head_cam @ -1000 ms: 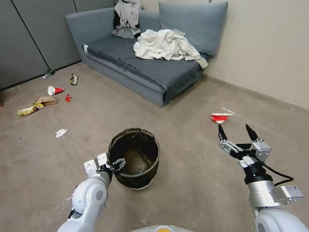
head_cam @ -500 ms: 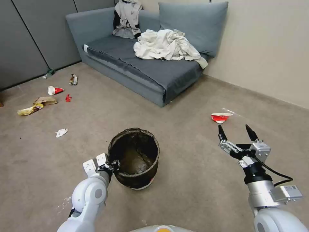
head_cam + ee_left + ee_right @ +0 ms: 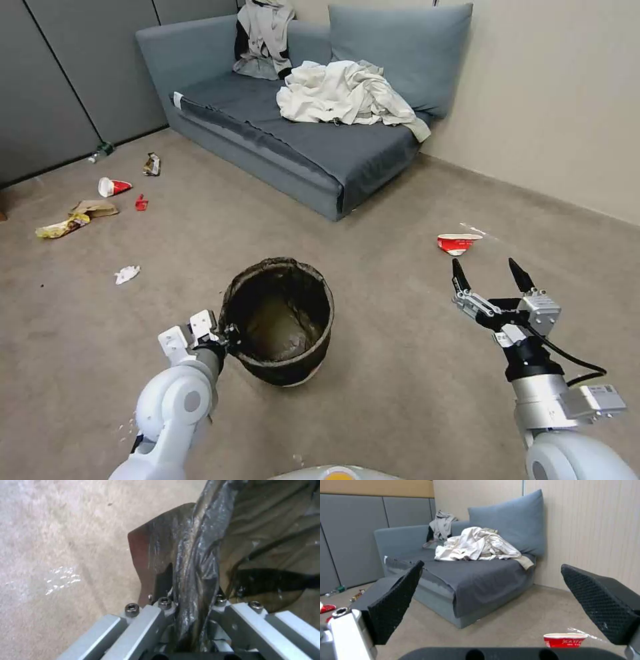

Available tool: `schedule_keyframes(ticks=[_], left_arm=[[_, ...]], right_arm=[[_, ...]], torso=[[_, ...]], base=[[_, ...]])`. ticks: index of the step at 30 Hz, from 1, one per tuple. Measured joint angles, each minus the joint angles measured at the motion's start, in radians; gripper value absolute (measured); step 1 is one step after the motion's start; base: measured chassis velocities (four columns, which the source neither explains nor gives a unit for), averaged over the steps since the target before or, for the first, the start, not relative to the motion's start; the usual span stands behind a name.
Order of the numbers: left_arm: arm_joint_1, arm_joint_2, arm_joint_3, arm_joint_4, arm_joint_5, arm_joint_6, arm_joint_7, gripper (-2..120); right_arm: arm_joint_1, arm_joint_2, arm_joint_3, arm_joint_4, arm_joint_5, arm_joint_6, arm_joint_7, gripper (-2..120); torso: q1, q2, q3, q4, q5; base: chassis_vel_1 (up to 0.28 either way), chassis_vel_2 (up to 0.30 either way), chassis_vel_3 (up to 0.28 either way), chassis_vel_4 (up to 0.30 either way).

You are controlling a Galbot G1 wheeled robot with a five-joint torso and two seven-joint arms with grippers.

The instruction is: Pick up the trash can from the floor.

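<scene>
Left hand (image 3: pixel 230 337) on trash can (image 3: pixel 280 327), seemingly above floor (image 3: pixel 373 400).

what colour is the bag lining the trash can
Dark brown-black, translucent and shiny, folded over the trash can rim; it shows best in the left wrist view.

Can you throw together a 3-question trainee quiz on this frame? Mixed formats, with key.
1. True or false: the left end effector is shut on the bag-lined rim of the trash can.
2. Multiple choice: the right end effector is A) shut on a red cup, B) open in the air above the floor, holding nothing, C) inside the bin.
3. Fill in: the pile of pale clothes lies on the grey ____.

Key: 1 true: the left wrist view shows its fingers either side of the rim. 2 B. 3 sofa.
</scene>
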Motion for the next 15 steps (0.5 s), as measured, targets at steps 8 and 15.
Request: schedule_keyframes(ticks=[8,15], left_arm=[[0.050,0.008,-0.052,-0.136,-0.031,0.018,-0.033,3],[0.061,0.023,-0.063,-0.176,-0.044,0.042,-0.059,3]], right_arm=[[0.003,0.004,-0.001,0.000,0.000,0.000,-0.001,100],[0.006,0.000,0.005,0.000,0.003,0.003,-0.002,100]], torso=[[0.000,0.000,0.000,0.0001,0.0000],[0.000,0.000,0.000,0.0000,-0.0001]], base=[[0.000,0.000,0.000,0.000],[0.000,0.000,0.000,0.000]])
